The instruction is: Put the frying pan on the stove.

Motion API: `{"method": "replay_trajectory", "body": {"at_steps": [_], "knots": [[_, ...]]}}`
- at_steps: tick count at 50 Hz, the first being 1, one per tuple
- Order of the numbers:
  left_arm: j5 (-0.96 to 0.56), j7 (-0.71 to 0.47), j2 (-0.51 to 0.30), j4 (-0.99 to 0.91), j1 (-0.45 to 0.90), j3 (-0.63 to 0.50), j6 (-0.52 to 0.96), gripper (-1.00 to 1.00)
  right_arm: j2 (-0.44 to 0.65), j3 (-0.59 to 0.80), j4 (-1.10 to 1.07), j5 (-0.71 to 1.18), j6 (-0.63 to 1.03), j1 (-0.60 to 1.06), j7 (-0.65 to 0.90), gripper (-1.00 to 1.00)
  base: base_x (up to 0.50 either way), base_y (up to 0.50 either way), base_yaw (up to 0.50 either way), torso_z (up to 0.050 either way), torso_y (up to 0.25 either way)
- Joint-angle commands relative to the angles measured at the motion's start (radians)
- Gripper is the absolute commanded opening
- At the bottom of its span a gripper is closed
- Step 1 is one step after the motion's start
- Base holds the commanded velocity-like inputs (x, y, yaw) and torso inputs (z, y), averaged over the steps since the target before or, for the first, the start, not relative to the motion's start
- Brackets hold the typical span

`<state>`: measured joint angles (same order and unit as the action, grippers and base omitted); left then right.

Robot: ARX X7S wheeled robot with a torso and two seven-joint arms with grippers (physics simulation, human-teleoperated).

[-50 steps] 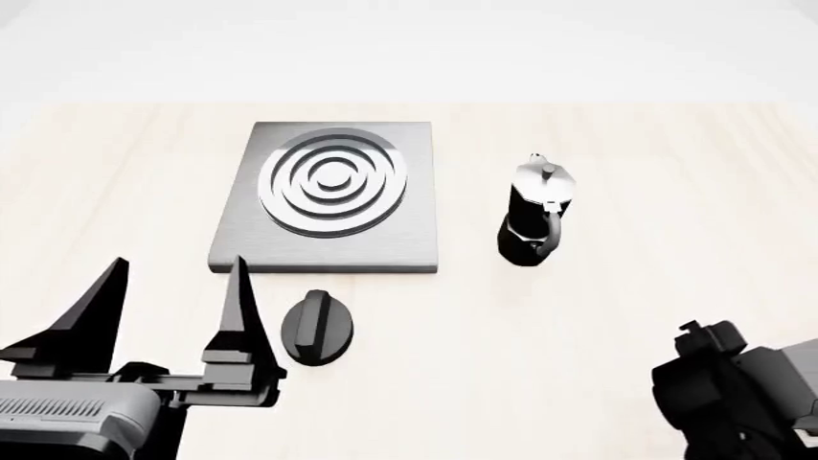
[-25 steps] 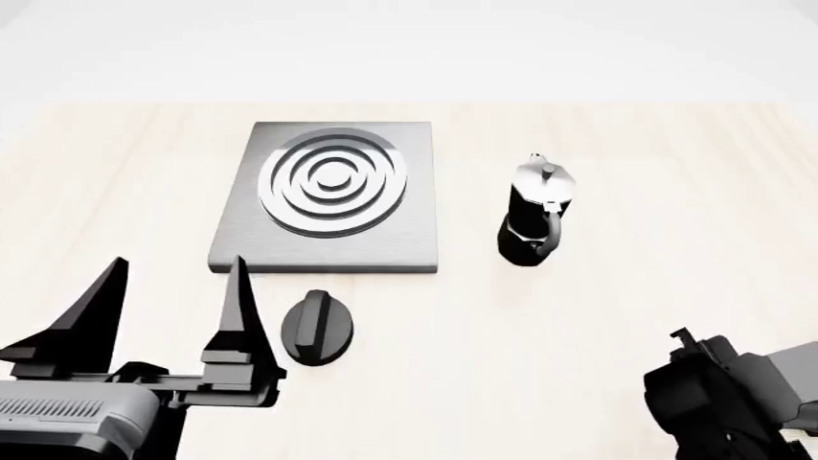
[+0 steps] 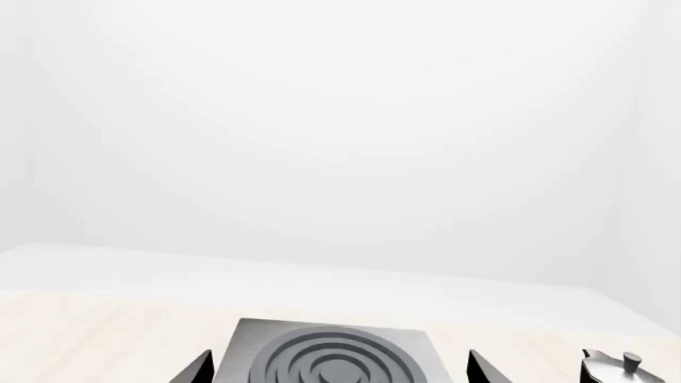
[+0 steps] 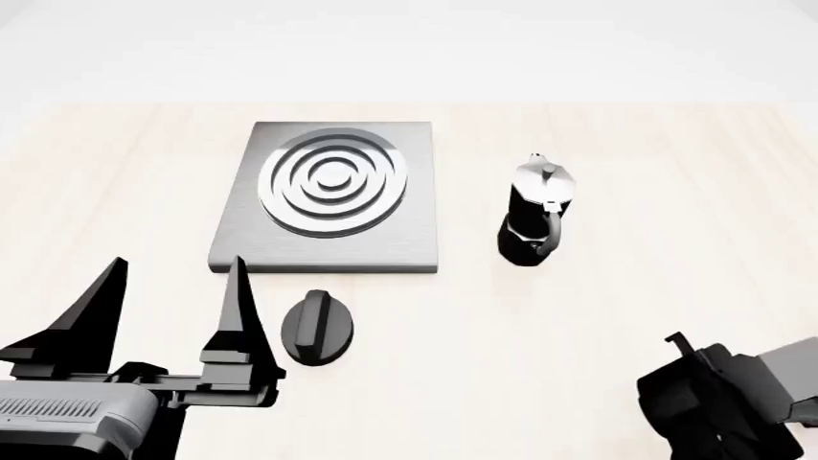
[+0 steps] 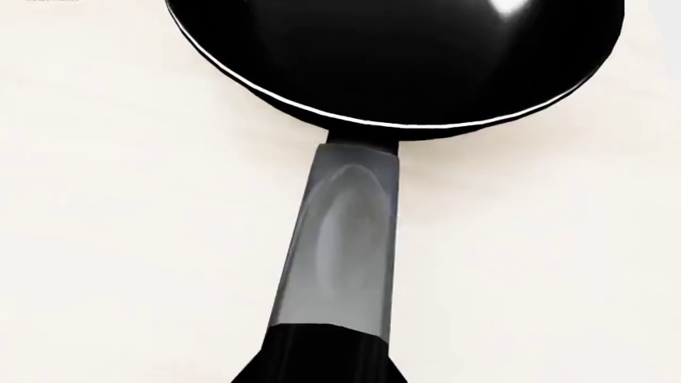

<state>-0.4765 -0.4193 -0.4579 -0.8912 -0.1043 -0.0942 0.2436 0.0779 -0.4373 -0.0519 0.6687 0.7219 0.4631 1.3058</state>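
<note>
Two arms low, left tool (image 4: 172,287) fingers apart near stove (image 4: 329,196), right tool's state unclear above frying pan (image 5: 394,60)

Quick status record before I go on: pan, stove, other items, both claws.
frying pan: seen only by the right wrist camera, lying on the table, handle toward that camera; not in the head view
stove: flat on the table, rings bare, nothing on it
moka pot: upright, to the right of the stove, apart from it
knob: on the table in front of the stove
left claw: open, empty, near the stove's front left corner
right claw: arm at the head view's lower right; fingers on either side of the pan's handle, state unclear
task: pan not yet on stove
</note>
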Motion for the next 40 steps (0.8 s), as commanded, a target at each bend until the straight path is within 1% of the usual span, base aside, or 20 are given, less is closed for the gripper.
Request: {"method": "replay_trajectory", "body": {"at_steps": [1,21,31,40], "knots": [[-0.003,-0.004,-0.004,0.0,0.001,-0.002,-0.002,1.0,0.042,0.058,-0.041,-0.009,0.007,0.0,-0.022,-1.0,0.0,0.0,0.0,0.0,0.0],[-0.002,-0.011,-0.009,-0.003,0.0,-0.009,-0.007,1.0,0.085,0.103,-0.147,-0.008,0.068,0.017,0.01,-1.0,0.0,0.0,0.0,0.0,0.001],[-0.006,-0.015,-0.014,-0.004,0.001,-0.009,-0.006,1.0,0.142,0.185,-0.221,-0.035,0.147,0.06,0.031,-1.0,0.0,0.0,0.0,0.0,0.001],[-0.01,-0.018,-0.018,-0.005,0.001,-0.008,-0.009,1.0,0.151,0.213,-0.238,-0.035,0.17,0.083,0.028,-1.0,0.0,0.0,0.0,0.0,0.001]]}}
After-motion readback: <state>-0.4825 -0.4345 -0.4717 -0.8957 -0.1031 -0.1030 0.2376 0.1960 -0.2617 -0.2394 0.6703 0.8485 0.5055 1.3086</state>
